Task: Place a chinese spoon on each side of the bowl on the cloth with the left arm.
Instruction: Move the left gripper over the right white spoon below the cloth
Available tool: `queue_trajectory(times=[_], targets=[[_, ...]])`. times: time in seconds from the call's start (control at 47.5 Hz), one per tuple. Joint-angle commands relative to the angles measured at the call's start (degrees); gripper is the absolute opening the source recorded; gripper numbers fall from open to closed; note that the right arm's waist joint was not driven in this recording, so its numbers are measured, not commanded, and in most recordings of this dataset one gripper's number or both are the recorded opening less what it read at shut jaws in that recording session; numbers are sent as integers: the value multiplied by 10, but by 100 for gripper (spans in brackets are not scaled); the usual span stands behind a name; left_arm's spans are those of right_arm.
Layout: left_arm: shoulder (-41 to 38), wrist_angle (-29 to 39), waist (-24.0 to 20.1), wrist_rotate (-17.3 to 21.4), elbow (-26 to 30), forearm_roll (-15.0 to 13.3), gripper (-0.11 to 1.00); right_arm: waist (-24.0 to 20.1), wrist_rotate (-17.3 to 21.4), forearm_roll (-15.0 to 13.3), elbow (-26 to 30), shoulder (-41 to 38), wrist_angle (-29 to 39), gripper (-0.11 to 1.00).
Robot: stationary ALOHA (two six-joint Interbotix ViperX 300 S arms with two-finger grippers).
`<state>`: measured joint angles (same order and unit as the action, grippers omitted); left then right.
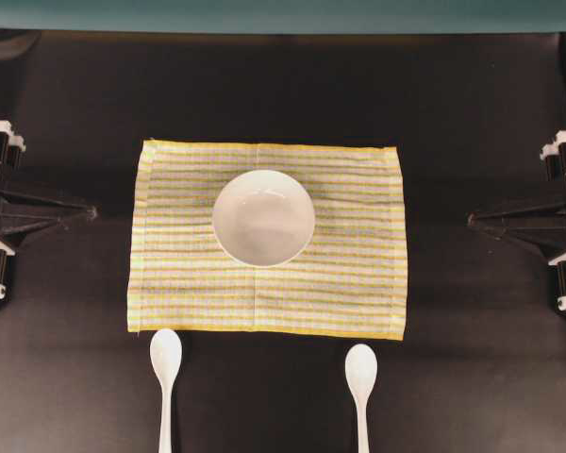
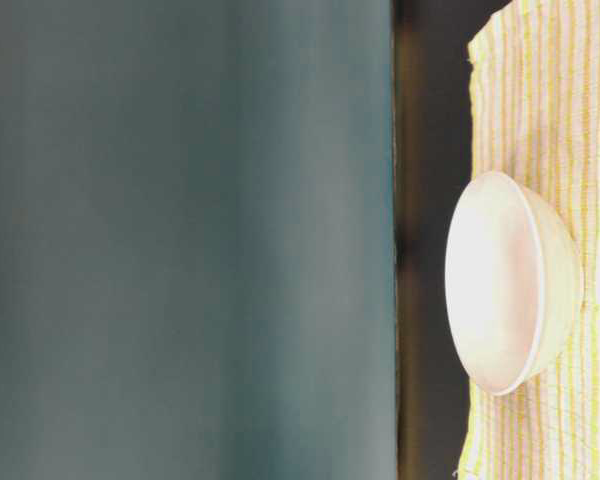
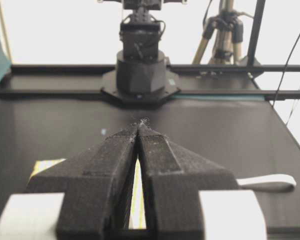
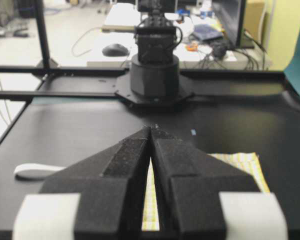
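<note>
Your two spoons lie on the bare black worktop (image 1: 66,396), just off the near hem of the cloth (image 1: 340,274): the left spoon (image 1: 165,368) below the cloth's left corner, the right spoon (image 1: 361,377) nearer its right corner. Both have their scoops toward the cloth, and their handles are cut off by the overhead picture's lower edge. The bowl (image 1: 263,217) sits on the cloth, a little toward its far edge, and has nothing in it.

From the left end effector (image 1: 92,213), the cloth and bowl are straight ahead and well apart; the left spoon is ahead and off to its near side, with the cloth's near left corner between. In the left wrist view a white spoon (image 3: 267,181) shows beside the black fingers (image 3: 155,155), lying flat.

The left end effector's jaws are pressed together, tips meeting in a point, and hold nothing. The right end effector (image 1: 472,219) mirrors it from the far side of the cloth, jaws closed to a point and likewise gripping nothing.

The table-level view gives the bowl's side clearly.
</note>
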<state>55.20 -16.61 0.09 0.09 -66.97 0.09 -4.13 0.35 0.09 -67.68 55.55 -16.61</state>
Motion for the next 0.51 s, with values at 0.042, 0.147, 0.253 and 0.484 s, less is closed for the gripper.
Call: queue_trajectory(times=[0.042,0.147,0.253,0.484], targets=[[-45,21,8,-76,19,23,4,0,-3,3,-10,-4,-2,5],[-83,37,10,-157,39,24,0,0,-3,5,-18,-2,4,2],[-126,46,14,-230,60,24,0,0,-3,4,-25,-2,13,1],[-268,75,41,-364,129,24,0,0,-4,4,-25,-1,32,1]])
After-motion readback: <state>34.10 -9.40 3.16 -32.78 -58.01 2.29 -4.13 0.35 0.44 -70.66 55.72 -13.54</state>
